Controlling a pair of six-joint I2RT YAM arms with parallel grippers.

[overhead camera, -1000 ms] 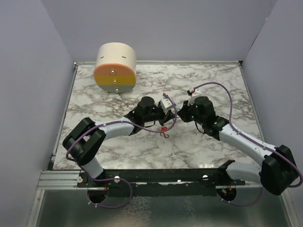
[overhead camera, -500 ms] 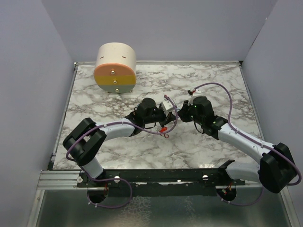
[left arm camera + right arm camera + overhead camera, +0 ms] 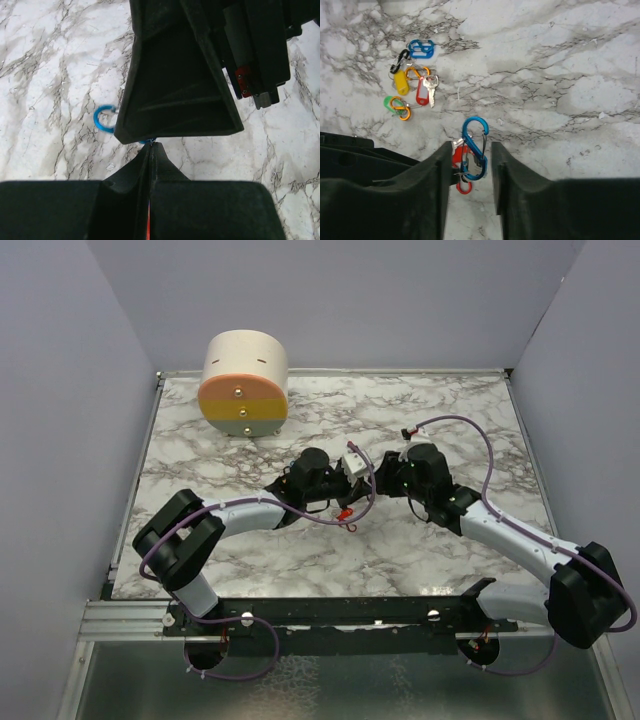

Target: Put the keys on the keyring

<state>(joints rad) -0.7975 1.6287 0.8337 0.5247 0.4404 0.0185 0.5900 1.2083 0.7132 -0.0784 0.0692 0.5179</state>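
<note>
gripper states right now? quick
Left gripper: shut, pinching the blue carabiner.
Right gripper: open, blue carabiner in the gap between its fingers.

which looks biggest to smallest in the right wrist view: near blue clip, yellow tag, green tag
1. near blue clip, though closeness to the camera inflates it
2. yellow tag
3. green tag, partly hidden

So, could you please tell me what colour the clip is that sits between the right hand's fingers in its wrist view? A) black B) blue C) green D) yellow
B: in the right wrist view the blue clip sits between the fingers of the right hand, well apart from the loose cluster of keys lying further off on the marble table.
</note>
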